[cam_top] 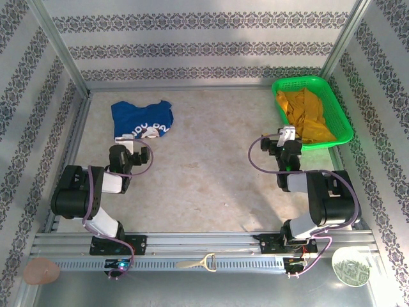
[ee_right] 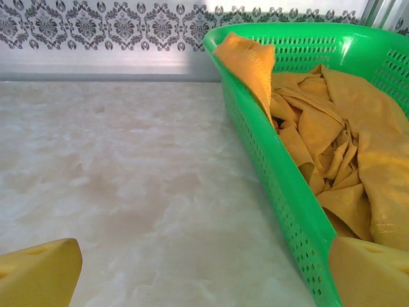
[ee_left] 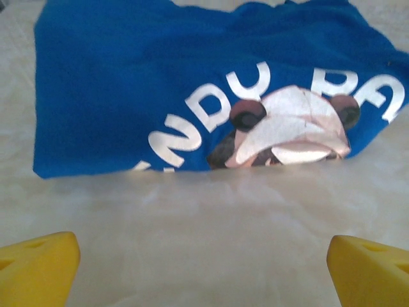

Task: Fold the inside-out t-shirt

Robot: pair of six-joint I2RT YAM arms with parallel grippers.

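Left pincer (ee_left: 204, 268) gapes just short of blue t-shirt (ee_left: 160, 83).

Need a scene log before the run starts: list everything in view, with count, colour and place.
royal-blue cloth t-shirt with white lettering: one, blue, table's far left
green perforated plastic basket: one, green, table's far right
mustard-yellow cloth garment: one, yellow, bunched inside the basket
pale marbled table: one, beige, under everything
flat round pink object: one, pink, near-left corner
round patterned disc: one, pale green, near-right corner
tan handle-shaped object: one, tan, middle of near rail
left tool: one, yellow-tipped, open, short of the t-shirt
right tool: one, yellow-tipped, open, beside the basket
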